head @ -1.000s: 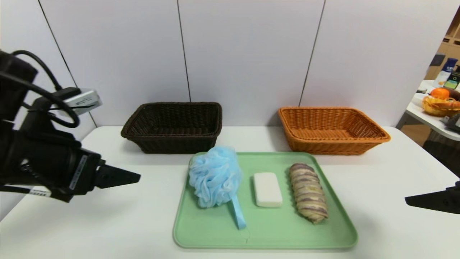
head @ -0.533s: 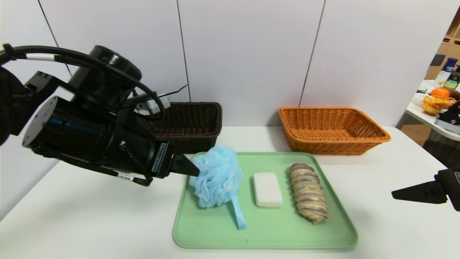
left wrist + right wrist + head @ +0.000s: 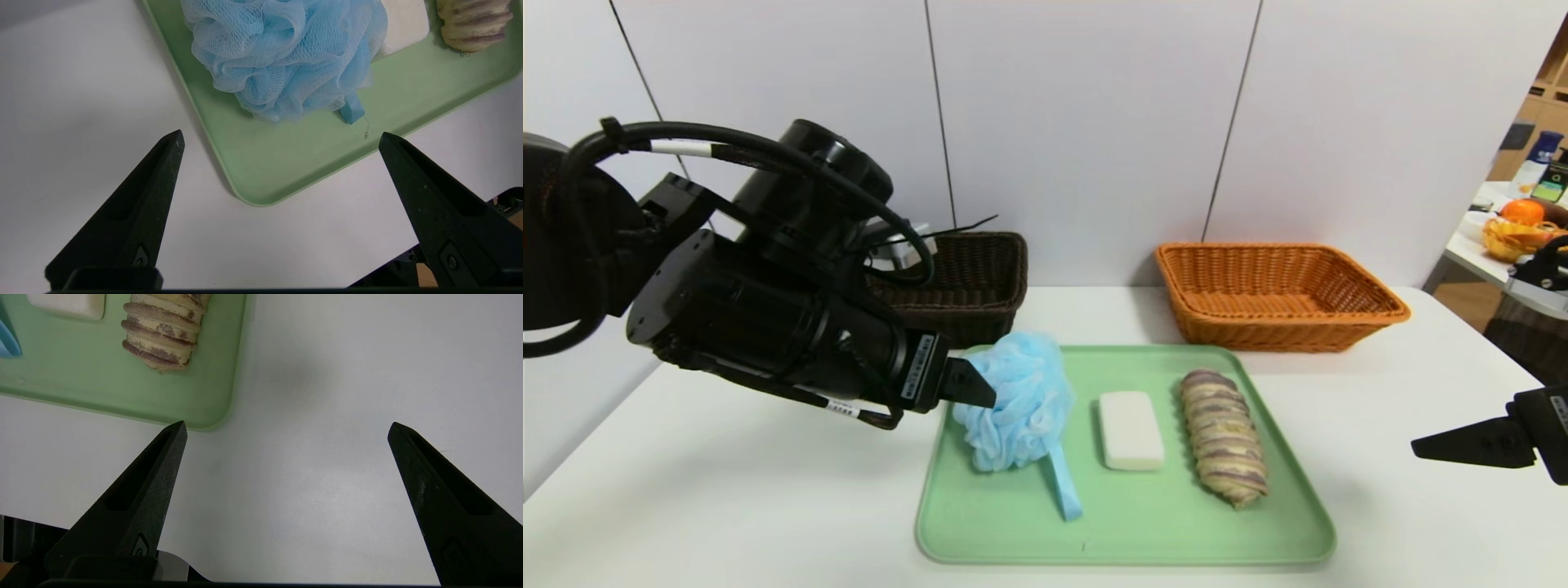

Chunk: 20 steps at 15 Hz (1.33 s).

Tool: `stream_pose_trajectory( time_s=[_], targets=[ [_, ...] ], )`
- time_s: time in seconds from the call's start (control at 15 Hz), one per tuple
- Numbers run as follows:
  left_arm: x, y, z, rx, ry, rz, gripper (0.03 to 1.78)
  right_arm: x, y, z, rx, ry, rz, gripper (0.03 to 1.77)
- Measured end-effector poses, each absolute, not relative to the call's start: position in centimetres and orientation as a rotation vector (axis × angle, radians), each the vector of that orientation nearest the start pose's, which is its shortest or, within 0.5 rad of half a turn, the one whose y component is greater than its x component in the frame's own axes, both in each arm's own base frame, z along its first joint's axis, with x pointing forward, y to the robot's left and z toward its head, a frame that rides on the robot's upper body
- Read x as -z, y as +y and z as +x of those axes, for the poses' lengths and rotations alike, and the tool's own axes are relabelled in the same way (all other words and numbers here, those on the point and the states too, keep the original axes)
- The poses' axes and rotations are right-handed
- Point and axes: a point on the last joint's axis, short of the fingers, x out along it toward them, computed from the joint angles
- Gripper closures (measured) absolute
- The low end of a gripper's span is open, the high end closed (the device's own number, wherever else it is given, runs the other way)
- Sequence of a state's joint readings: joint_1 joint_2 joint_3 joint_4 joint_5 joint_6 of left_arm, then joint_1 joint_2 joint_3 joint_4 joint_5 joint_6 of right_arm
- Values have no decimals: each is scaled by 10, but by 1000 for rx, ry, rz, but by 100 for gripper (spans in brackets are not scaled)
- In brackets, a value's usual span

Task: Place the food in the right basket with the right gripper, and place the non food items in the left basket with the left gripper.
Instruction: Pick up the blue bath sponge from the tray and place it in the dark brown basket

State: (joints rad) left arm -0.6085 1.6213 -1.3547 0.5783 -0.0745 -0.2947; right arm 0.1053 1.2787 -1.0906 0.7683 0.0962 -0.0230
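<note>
Nothing is sorted yet: pouf (image 3: 1017,400), soap (image 3: 1131,429) and bread (image 3: 1225,435) are all lying on the tray (image 3: 980,523), both baskets are sitting empty, the left hand (image 3: 280,136) is hovering wide open by the pouf, and the right hand (image 3: 288,428) is waiting, open, over the worktop (image 3: 727,490).

The left arm (image 3: 768,318) covers the left half of the dark basket (image 3: 980,278) in the head view — only its right end shows. The bath pouf (image 3: 286,57) hides most of the soap bar (image 3: 406,24) from the left wrist, and the bread loaf (image 3: 474,20) is cut by that picture's edge. The right gripper (image 3: 1478,445) shows just 1 finger at the frame's border; items on the far table (image 3: 1523,229) are perhaps fruit — too small to tell.
</note>
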Motion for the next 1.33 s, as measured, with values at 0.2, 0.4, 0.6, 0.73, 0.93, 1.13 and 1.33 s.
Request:
stream_pose_trajectory(
  time_s=[0.2,0.4,0.6,0.73,0.93,1.13,1.33],
  targets=[
    [-247,-169,226,477,909,-29,12,-246,19,156,-197,951,-26,10],
    [-248,-186,230,466,897,-27,12,-246,18,153,-193,950,-18,10],
    [-247,-196,238,469,894,-36,12,-246,18,149,-186,947,-6,10],
    [-241,-201,244,457,908,-27,12,-246,18,147,-186,943,-5,10],
    [-226,-207,255,396,924,-5,12,-247,17,144,-185,934,-5,10],
    [-212,-217,268,367,927,-38,12,-248,17,141,-185,924,-4,10],
    [-198,-226,279,360,932,-60,12,-249,17,139,-187,917,-4,10]
  ],
)
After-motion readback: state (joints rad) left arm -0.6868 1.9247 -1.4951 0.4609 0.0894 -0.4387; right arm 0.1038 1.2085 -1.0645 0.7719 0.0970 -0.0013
